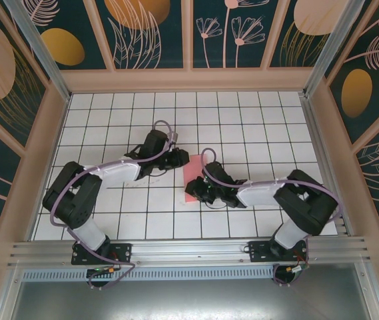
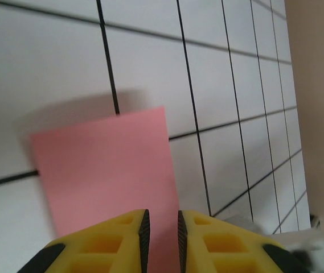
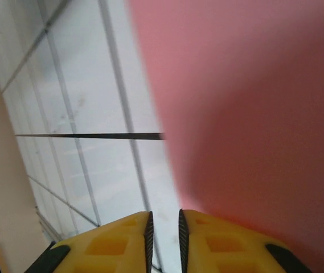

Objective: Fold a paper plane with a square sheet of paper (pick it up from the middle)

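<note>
- A salmon-pink sheet of paper [image 1: 196, 175] lies on the white tiled counter [image 1: 109, 120], at the centre of the overhead view, between 2 robot arms.
- It shows as a narrow upright rectangle rather than a square, so it is probably folded in half.
- Risk: the thin paper may slide on the smooth tiles if 1 pincer pushes while the other fails to pin it, skewing the next crease.
- Risk: both pincers crowd the sheet, so a sideways tug could crumple or tear it.
- The left pincer [image 1: 180, 159] sits at the sheet's upper edge. In its wrist view its yellow fingers [image 2: 122, 239] stand a thin slit apart. Pink shows through the slit and no grip is visible.
- The right pincer [image 1: 196, 193] sits at the lower edge, also a thin slit apart. In its wrist view, blurred paper looms at upper right and reaches the lower-right finger. Contact is unclear.
</note>
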`<act>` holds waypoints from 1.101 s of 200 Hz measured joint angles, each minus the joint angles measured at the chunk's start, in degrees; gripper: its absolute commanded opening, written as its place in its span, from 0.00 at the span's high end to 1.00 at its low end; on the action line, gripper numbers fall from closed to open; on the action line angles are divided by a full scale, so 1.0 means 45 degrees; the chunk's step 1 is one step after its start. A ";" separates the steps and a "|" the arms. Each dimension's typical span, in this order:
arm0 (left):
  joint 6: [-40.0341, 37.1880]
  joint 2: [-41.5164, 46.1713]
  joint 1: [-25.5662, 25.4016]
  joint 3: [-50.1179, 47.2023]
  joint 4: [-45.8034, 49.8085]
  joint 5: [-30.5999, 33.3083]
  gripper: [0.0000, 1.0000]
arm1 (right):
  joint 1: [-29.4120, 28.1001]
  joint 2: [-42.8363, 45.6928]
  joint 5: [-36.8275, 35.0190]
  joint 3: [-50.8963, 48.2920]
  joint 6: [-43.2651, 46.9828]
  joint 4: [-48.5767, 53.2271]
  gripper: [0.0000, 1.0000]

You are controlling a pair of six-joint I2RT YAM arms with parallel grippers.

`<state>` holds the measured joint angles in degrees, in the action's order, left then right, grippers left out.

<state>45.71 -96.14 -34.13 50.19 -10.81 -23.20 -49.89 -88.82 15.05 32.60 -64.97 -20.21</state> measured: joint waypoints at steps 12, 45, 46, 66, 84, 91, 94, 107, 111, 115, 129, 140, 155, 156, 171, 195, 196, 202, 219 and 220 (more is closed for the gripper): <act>0.0068 -0.0170 -0.0136 -0.0092 -0.0029 -0.0049 0.78 | 0.0223 0.0811 -0.0112 -0.0039 0.0151 0.0257 0.69; 0.0199 -0.0316 -0.0146 -0.0228 -0.0034 -0.0034 0.78 | 0.1370 0.2861 -0.0583 -0.0160 0.0835 0.1350 0.58; 0.0199 -0.0316 -0.0146 -0.0228 -0.0034 -0.0034 0.78 | 0.1399 0.2885 -0.0573 -0.0165 0.0855 0.1370 0.58; 0.0238 -0.0316 -0.0146 -0.0228 -0.0058 -0.0029 0.78 | 0.2327 0.3206 -0.0413 -0.0374 0.1302 0.1695 0.53; 0.0248 -0.0316 -0.0146 -0.0253 -0.0151 -0.0029 0.78 | 0.2948 0.3099 -0.0165 -0.0505 0.1632 0.1953 0.52; 0.0248 -0.0316 -0.0146 -0.0267 -0.0189 -0.0029 0.78 | 0.3113 0.2968 0.0044 -0.0505 0.1787 0.2001 0.51; 0.0253 -0.0316 -0.0146 -0.0282 -0.0204 -0.0029 0.78 | 0.3172 0.2919 0.0126 -0.0505 0.1841 0.2011 0.51; 0.0282 -0.0316 -0.0146 -0.0350 -0.0233 -0.0029 0.78 | 0.3415 0.2511 0.0597 -0.0471 0.2142 0.2035 0.51; 0.0291 -0.0316 -0.0146 -0.0379 -0.0243 -0.0029 0.78 | 0.3458 0.2365 0.0704 -0.0447 0.2200 0.2035 0.51; 0.0291 -0.0316 -0.0146 -0.0418 -0.0267 -0.0029 0.78 | 0.3517 0.2191 0.0811 -0.0413 0.2293 0.2064 0.51; 0.0296 -0.0291 -0.0146 -0.0583 -0.0321 -0.0019 0.77 | 0.3662 0.1559 0.1205 -0.0199 0.2599 0.2171 0.51; 0.0301 -0.0160 -0.0146 -0.0801 -0.0325 0.0019 0.77 | 0.3750 0.1030 0.1506 0.0078 0.2817 0.2244 0.51; 0.0330 0.0160 -0.0146 -0.1132 -0.0316 0.0068 0.76 | 0.3857 0.0520 0.1710 0.0423 0.3055 0.2268 0.51; 0.0330 0.0204 -0.0146 -0.1166 -0.0316 0.0073 0.76 | 0.3861 0.0486 0.1719 0.0447 0.3079 0.2259 0.51; 0.0350 0.0661 -0.0146 -0.1486 -0.0325 0.0155 0.75 | 0.3944 0.0272 0.1909 0.0646 0.3254 0.2249 0.51; 0.0476 0.1404 -0.0146 -0.2001 -0.0423 0.0262 0.74 | 0.4012 -0.0209 0.2191 0.1093 0.3589 0.2239 0.51; 0.0481 0.1443 -0.0146 -0.2025 -0.0423 0.0262 0.74 | 0.4017 -0.0243 0.2210 0.1117 0.3609 0.2229 0.52; 0.0491 0.1579 -0.0146 -0.2123 -0.0452 0.0267 0.74 | 0.4075 -0.0359 0.2312 0.1200 0.3682 0.2210 0.51; 0.0544 0.1943 -0.0151 -0.2395 -0.0554 0.0262 0.72 | 0.4318 -0.0675 0.2574 0.1355 0.3837 0.2157 0.53; 0.0549 0.1967 -0.0151 -0.2419 -0.0559 0.0267 0.72 | 0.4337 -0.0695 0.2599 0.1370 0.3847 0.2157 0.53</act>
<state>48.18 -87.29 -34.81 39.31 -13.32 -22.00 -30.37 -91.94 26.74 38.76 -47.66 -10.50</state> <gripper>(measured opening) 0.269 0.477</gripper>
